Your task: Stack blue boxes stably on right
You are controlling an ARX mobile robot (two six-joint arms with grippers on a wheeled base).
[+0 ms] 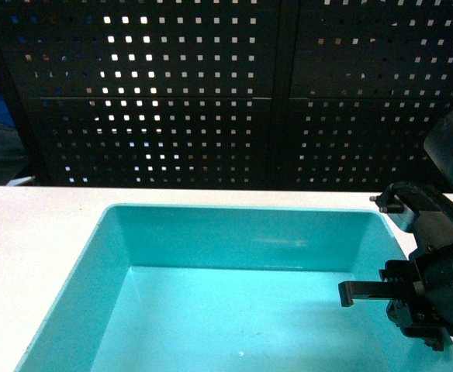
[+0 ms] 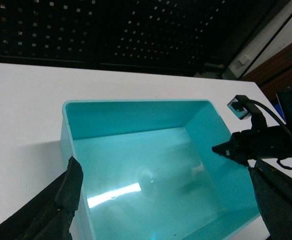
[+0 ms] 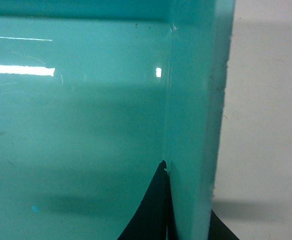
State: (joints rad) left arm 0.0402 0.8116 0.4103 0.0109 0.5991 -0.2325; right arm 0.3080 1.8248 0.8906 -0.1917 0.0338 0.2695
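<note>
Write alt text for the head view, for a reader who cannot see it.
A light turquoise tub sits empty on a white table, filling much of the lower half of the view. At its right wall the black right claw straddles the rim, one finger reaching inside the tub. A dark perforated panel stands behind the table.

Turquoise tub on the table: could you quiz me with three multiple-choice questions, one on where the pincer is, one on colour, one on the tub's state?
1. Where is the right pincer?
A. At the tub's right wall
B. At its far wall
C. On the pegboard

2. What colour is the tub?
A. Red
B. Brown
C. Turquoise

3. How does the tub stand?
A. Upside down
B. Open side up, empty
C. Full of fruit

Answers:
1. A, the right pincer straddles that wall.
2. C, the turquoise tub against the white table.
3. B, its bare floor shows.
</note>
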